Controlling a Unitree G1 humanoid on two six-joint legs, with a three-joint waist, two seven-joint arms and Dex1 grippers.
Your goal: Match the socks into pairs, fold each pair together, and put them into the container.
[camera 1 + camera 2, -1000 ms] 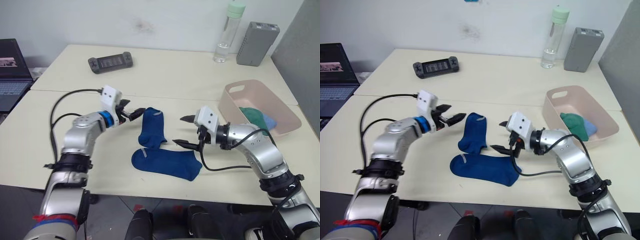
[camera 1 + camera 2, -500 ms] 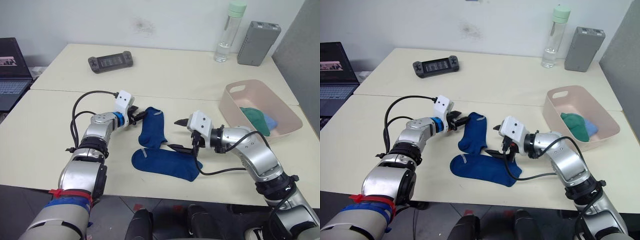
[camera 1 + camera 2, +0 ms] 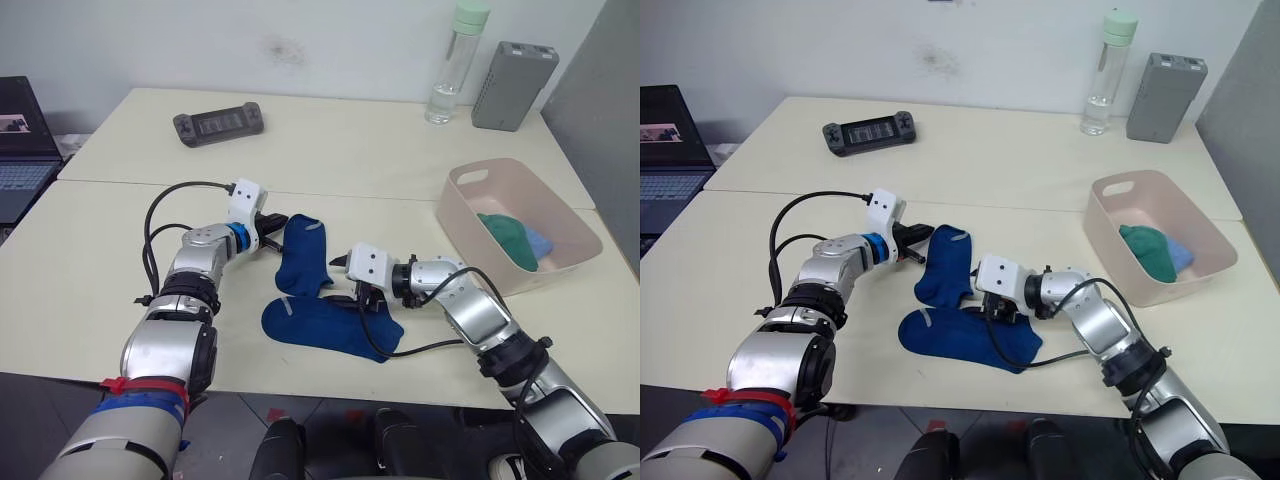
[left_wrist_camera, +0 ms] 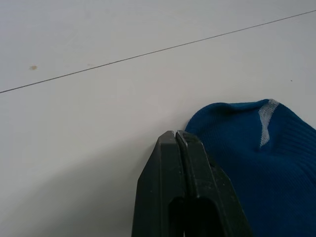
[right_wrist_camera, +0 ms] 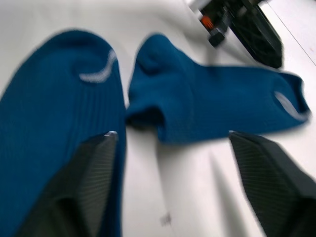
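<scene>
Two cream-white rectangular tables [image 3: 330, 150] butted together, a thin seam running across between them. On the far table: a dark grey handheld game console [image 3: 218, 123] at the left, a clear plastic water bottle with a pale green cap [image 3: 452, 62] and a grey ribbed box [image 3: 512, 72] at the right rear. On the near table: two dark royal blue fabric ankle socks [image 3: 308, 254] [image 3: 325, 326] touching at mid-table, and a pale pink rectangular plastic tub [image 3: 470, 205] near the right edge.
</scene>
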